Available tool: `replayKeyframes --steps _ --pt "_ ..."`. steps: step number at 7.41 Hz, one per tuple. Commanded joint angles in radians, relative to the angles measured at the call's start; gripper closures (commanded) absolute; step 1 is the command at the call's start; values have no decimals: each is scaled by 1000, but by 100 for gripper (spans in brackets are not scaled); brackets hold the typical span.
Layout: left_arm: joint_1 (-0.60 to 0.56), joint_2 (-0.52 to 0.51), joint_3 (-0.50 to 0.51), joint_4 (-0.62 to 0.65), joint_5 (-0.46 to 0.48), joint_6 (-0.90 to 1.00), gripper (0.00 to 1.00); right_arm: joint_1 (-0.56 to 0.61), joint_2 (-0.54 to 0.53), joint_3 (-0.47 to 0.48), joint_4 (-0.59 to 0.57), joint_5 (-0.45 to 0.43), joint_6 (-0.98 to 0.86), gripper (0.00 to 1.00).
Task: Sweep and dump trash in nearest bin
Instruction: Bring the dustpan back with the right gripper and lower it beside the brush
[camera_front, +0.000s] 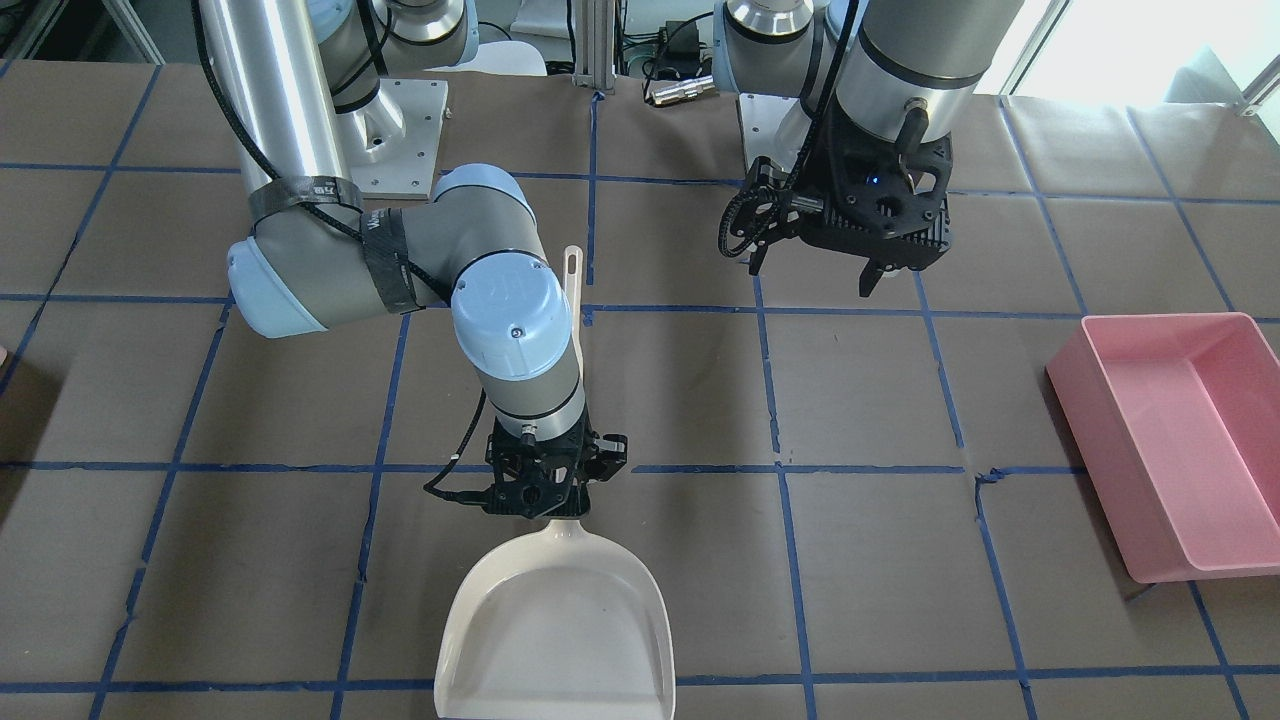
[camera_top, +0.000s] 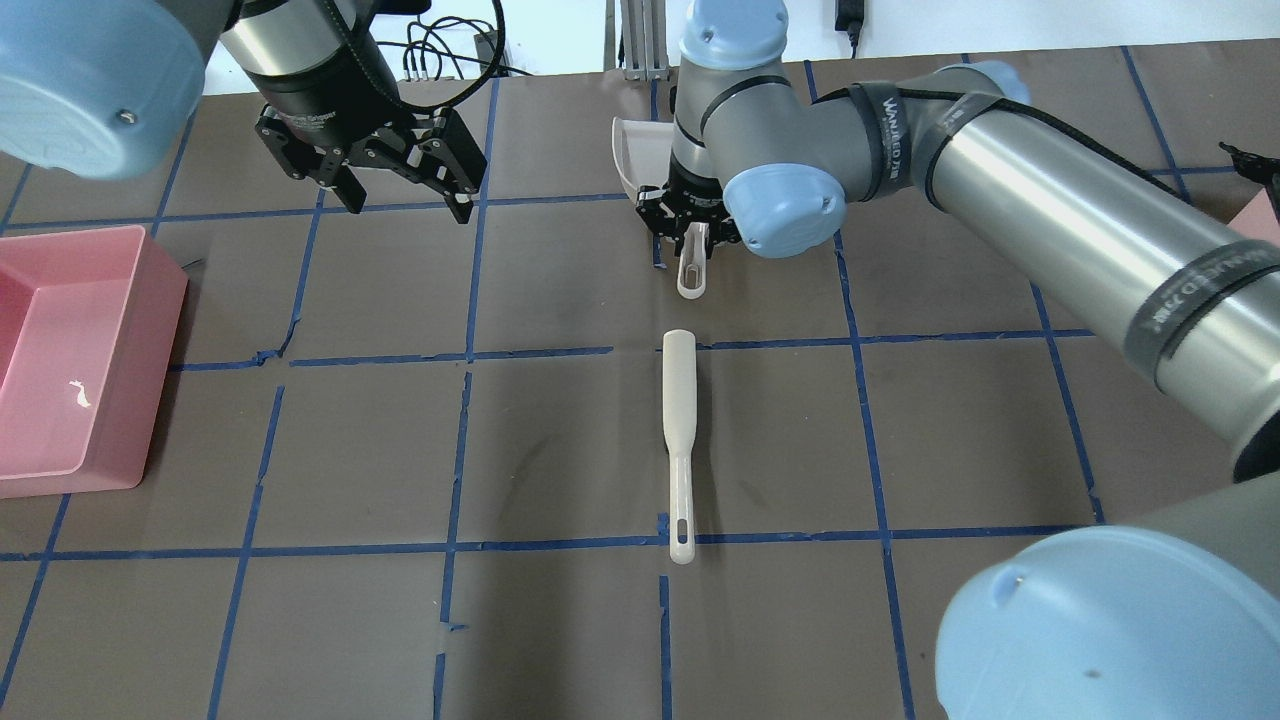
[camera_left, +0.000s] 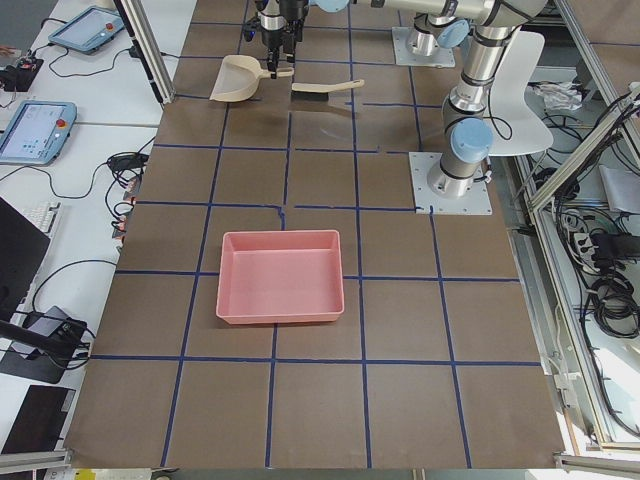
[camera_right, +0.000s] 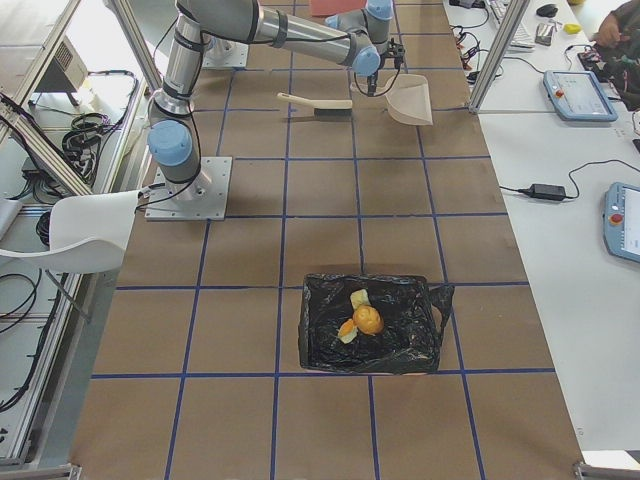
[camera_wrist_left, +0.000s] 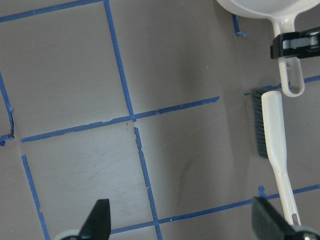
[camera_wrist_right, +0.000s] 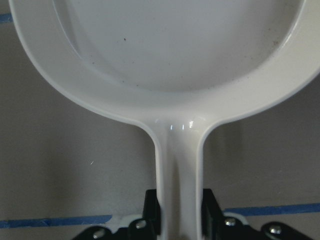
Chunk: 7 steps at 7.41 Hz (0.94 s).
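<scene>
My right gripper (camera_front: 545, 500) is shut on the handle of a cream dustpan (camera_front: 560, 620), whose pan is held above the table; the right wrist view shows the fingers (camera_wrist_right: 152, 212) clamped on either side of the handle and the pan (camera_wrist_right: 165, 50) empty. A cream brush (camera_top: 680, 440) with dark bristles lies flat on the table just behind the dustpan handle, untouched. It also shows in the left wrist view (camera_wrist_left: 274, 145). My left gripper (camera_top: 365, 180) is open and empty, hovering above the table to the brush's left.
A pink bin (camera_top: 60, 370) stands at the table's left end, empty. A black-lined bin (camera_right: 370, 325) holding an orange and peel sits near the right end. Blue tape lines grid the brown table.
</scene>
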Motion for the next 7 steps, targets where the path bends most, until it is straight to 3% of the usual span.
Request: replayKeyframes --steps 1,6,7 --pt "0 0 0 0 0 1 0 6 24 2 -5 7 -58 85" --pt "0 0 0 0 0 1 0 5 27 7 11 -4 -61 81" --pt "2 0 0 0 0 1 0 5 27 5 9 -8 -61 64"
